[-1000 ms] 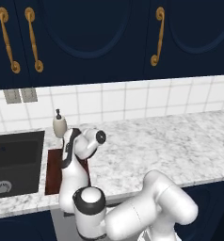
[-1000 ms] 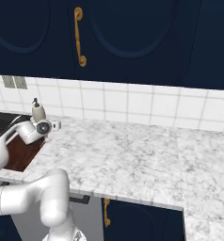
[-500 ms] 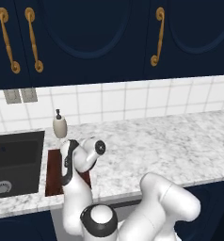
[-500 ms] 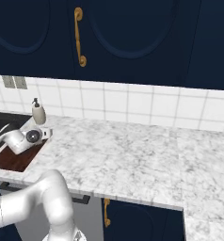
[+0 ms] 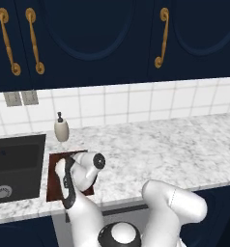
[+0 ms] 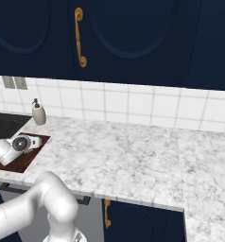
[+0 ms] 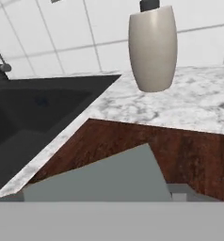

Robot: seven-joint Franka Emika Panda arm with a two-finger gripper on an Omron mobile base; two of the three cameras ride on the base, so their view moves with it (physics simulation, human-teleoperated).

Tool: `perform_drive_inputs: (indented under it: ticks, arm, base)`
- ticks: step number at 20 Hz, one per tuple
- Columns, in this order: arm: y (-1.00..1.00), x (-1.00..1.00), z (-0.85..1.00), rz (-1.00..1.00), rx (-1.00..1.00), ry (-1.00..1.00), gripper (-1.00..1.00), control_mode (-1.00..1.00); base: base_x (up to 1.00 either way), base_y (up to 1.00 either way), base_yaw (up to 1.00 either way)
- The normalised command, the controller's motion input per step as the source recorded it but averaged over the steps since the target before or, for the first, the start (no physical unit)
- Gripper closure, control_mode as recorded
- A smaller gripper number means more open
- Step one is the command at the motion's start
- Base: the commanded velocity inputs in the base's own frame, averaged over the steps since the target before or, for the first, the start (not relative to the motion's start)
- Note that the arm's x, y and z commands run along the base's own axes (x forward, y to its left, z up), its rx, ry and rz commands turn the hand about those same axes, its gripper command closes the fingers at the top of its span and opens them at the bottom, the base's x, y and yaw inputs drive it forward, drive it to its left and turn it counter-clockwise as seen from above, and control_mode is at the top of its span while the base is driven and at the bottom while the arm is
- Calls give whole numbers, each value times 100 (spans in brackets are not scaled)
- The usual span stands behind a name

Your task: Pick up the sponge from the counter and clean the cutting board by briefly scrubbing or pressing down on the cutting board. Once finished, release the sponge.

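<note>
Gripper: jaws not visible in any view, can't tell if spread or clamped. In hand view the sponge sits right at the bottom, grey-green scrub face up, on the cutting board; contact w/ fingers can't be judged.

Arm: rises from lower right of left base view, elbow folded low, forearm reaching left, wrist bent down over the cutting board. Hand low & close to board.

Board lies on the counter just beside the dark sink. Beige soap dispenser stands upright on marble behind board, near tiled wall.
</note>
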Motion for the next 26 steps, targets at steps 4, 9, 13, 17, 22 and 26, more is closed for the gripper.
perform_drive_inputs:
  ticks: [4, 9, 13, 17, 22, 26]
  arm:
    - [68, -99, -98, -3, 1, 8, 100, -100]
    - [54, -61, -96, 0, 0, -2, 100, -100]
    - [48, 17, -84, 0, 0, 0, -100, -100]
    - [11, 74, -86, 0, 0, -2, -100, -100]
    - [8, 36, -77, 0, 0, -13, -100, -100]
    - [0, -29, -42, 4, 0, -31, -100, -100]
  base:
    - [0, 0, 0]
    - [0, 0, 0]
    - [0, 0, 0]
    - [0, 0, 0]
    - [0, 0, 0]
    - [0, 0, 0]
